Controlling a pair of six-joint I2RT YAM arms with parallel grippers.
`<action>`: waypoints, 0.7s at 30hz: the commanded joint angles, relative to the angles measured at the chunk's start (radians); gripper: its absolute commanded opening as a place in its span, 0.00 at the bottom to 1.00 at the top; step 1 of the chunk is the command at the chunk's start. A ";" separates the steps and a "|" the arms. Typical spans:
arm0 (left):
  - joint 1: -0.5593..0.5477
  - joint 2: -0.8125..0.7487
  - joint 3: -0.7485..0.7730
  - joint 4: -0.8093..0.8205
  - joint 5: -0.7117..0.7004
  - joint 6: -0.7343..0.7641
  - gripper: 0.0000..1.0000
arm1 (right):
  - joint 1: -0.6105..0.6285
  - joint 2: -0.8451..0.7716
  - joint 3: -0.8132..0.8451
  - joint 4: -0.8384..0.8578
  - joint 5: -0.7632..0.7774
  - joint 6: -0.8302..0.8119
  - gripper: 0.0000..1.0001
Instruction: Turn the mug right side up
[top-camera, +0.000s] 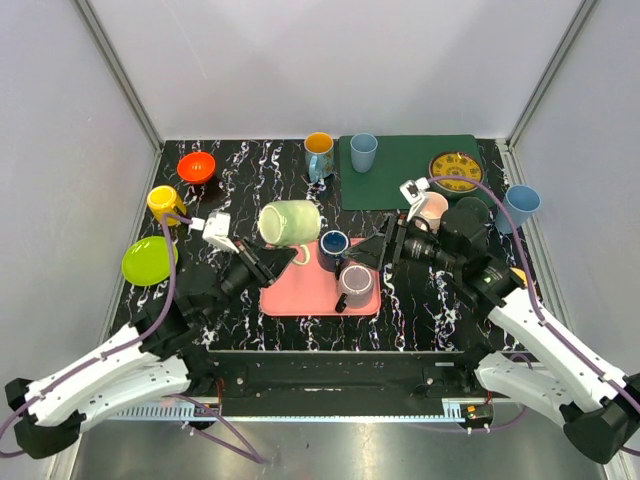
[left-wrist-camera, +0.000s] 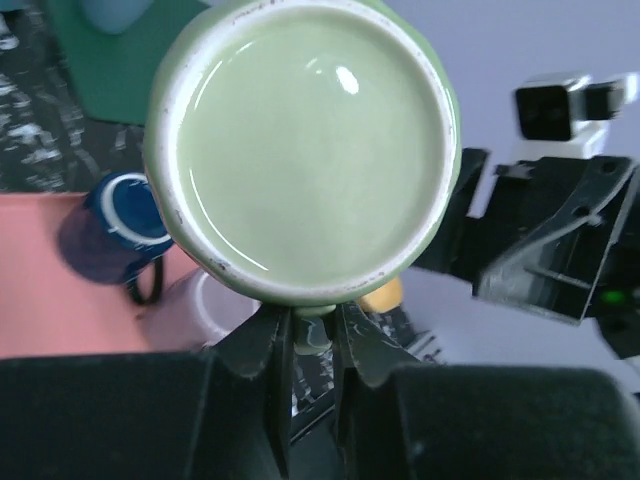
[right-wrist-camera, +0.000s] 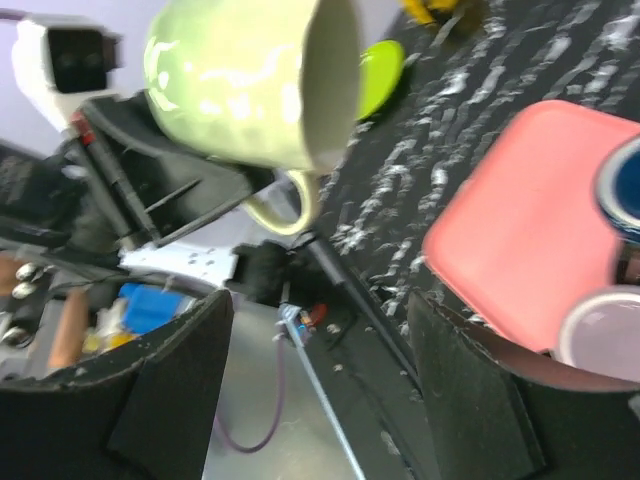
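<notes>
1. Mug (top-camera: 290, 222) up in the air, tipped on its side, above the back left part of the pink tray (top-camera: 300, 297) and clear of the worktop (top-camera: 240, 180).
2. Left hand (left-wrist-camera: 312, 345) clamped on the mug's handle (right-wrist-camera: 285, 205), which hangs below the body.
3. Base (left-wrist-camera: 305, 145) turned squarely toward the left wrist camera; mouth (right-wrist-camera: 335, 85) turned toward the right arm.
4. Right hand (top-camera: 365, 252) spread wide, fingers (right-wrist-camera: 170, 390) well apart, gripping nothing; high over the tray's back right corner, facing the mug's mouth.
5. On the tray: blue mug (top-camera: 333, 243) at the back edge, mouth down, between the two hands; lilac mug (top-camera: 355, 283) near the right front corner, mouth down.
6. Farther back on the worktop: green mat (top-camera: 420, 190) carrying a blue cup (top-camera: 363, 152) and a dish (top-camera: 457, 172), with an orange mug (top-camera: 319, 152) just left of the mat.
7. Along the left side: red bowl (top-camera: 197, 166), yellow cup (top-camera: 163, 200), green plate (top-camera: 148, 260).
</notes>
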 joint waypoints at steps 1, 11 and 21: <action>0.070 0.054 -0.057 0.592 0.336 -0.051 0.00 | 0.008 0.010 -0.077 0.370 -0.310 0.210 0.79; 0.090 0.177 -0.046 0.844 0.515 -0.122 0.00 | 0.008 0.083 -0.070 0.564 -0.454 0.301 0.83; 0.088 0.218 -0.055 0.899 0.550 -0.174 0.00 | 0.008 0.134 -0.064 0.648 -0.414 0.319 0.76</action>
